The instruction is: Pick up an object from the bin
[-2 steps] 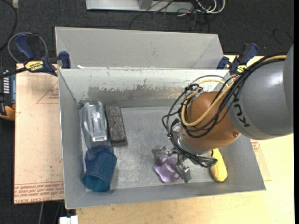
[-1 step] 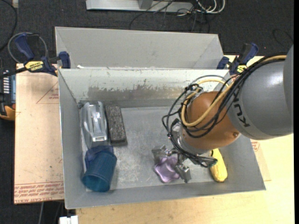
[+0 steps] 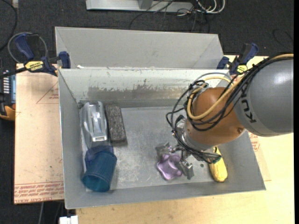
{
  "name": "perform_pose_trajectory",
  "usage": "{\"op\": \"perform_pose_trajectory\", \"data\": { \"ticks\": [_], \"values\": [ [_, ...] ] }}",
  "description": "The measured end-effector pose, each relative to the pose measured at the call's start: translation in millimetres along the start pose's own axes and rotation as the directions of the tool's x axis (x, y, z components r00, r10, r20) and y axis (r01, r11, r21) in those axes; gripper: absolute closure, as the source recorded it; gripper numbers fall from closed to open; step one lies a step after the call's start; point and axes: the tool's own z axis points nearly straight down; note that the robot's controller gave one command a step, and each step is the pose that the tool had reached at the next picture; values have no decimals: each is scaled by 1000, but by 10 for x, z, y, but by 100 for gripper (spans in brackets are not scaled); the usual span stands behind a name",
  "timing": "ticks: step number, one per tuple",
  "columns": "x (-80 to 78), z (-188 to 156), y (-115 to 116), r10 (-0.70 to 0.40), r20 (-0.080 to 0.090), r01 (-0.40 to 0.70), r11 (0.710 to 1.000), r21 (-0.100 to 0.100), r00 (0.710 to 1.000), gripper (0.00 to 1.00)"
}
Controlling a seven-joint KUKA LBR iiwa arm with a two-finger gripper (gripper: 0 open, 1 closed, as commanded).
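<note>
floor: dark carpet (image 3: 32, 8) | top edge: grey metal stand base (image 3: 121, 3) | loose cables (image 3: 208, 1) beside it

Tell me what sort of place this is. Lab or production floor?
Probably a robotics lab, a bin-picking test cell. A KUKA arm reaches into a grey metal bin of mismatched oddments like a blue cup and a purple thing, and loose cables lie on the floor behind.
</note>
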Motion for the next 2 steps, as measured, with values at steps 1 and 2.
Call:
{"op": "perform_pose_trajectory", "data": {
  "ticks": [1, 2],
  "values": [
    [-13, -54, 31, -5, 1, 5, 1000, 2, 1000, 100],
    [-40, -110, 27, -4, 9, 4, 1000, 4, 1000, 100]
  ]
}}
